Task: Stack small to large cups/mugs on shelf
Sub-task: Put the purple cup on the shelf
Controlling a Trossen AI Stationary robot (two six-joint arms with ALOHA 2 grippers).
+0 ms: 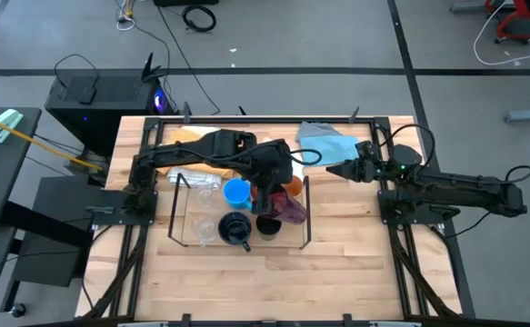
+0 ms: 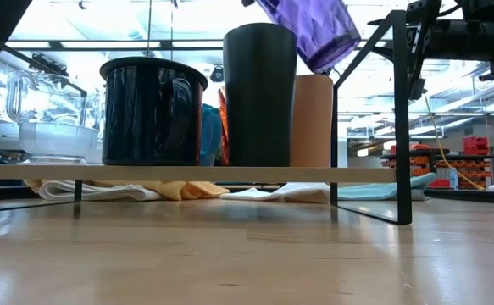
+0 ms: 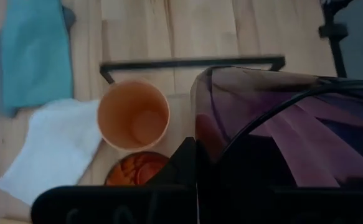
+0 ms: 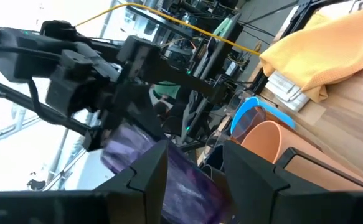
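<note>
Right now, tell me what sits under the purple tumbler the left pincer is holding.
The purple tumbler hangs tilted in the left pincer over the shelf. Under it stand a black cup and a peach cup. Whether the shelf floor right beneath is free I cannot tell, the arm hides it from above.

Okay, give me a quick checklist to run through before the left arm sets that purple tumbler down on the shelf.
1. Left pincer shut on purple tumbler: ok.
2. Tumbler clear of the cups below: ok, the low view shows it raised and tilted above the black cup and tan cup.
3. Tumbler upright for placing: not ok, tilted.
4. Free spot on shelf under the tumbler: cannot tell, the arm hides it from above.
5. Right pincer out of the way: ok, open, beside the shelf's right end.
</note>
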